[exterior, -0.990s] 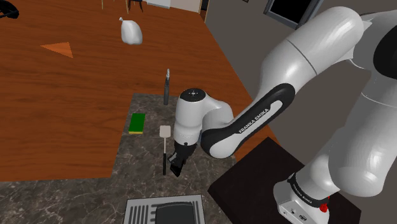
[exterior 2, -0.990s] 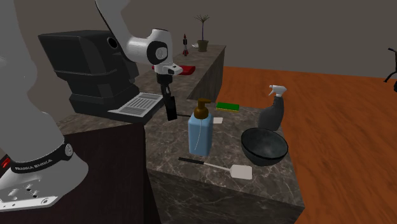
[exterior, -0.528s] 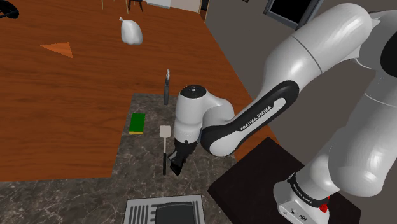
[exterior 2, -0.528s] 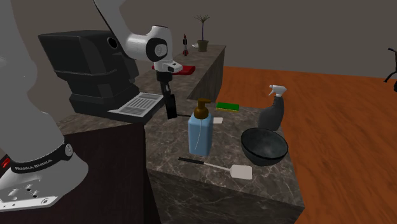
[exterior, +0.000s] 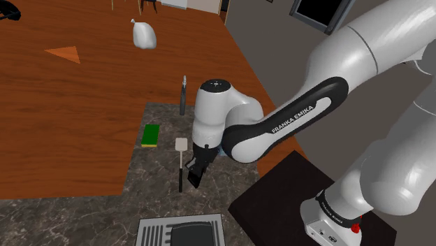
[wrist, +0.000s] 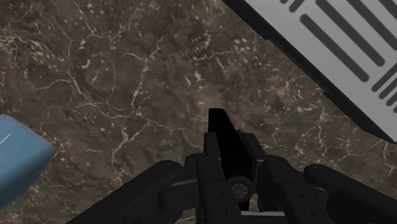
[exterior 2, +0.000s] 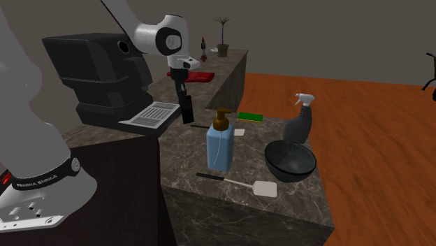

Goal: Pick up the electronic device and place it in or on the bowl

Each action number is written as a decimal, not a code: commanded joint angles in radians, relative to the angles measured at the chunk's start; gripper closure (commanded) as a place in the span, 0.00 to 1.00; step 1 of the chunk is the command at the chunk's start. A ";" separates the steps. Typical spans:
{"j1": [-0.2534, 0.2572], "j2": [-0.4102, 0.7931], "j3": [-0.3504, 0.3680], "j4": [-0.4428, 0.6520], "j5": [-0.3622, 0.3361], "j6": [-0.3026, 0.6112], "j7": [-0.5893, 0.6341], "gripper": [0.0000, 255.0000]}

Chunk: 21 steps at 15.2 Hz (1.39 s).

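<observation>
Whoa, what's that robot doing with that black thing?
The white robot arm has its black hand clamped on a flat black electronic device, holding it in the air above the dark marble counter. The dark round bowl sits farther along the counter, past a blue soap bottle, with nothing in it yet.

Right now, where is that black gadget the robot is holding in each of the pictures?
Shoulder view: the black device sits just below centre, beside the spatula handle.
Second exterior view: it is left of centre, in the upper half.
Wrist view: it is low centre, clasped between the fingers.
Shared landmark: the grey slotted tray, close beside it in all three.
</observation>
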 commanded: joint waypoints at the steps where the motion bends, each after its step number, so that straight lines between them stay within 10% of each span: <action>1: -0.005 -0.027 0.007 0.000 0.023 -0.024 -0.016 1.00; 21: -0.017 -0.235 0.013 0.093 0.166 -0.295 -0.117 1.00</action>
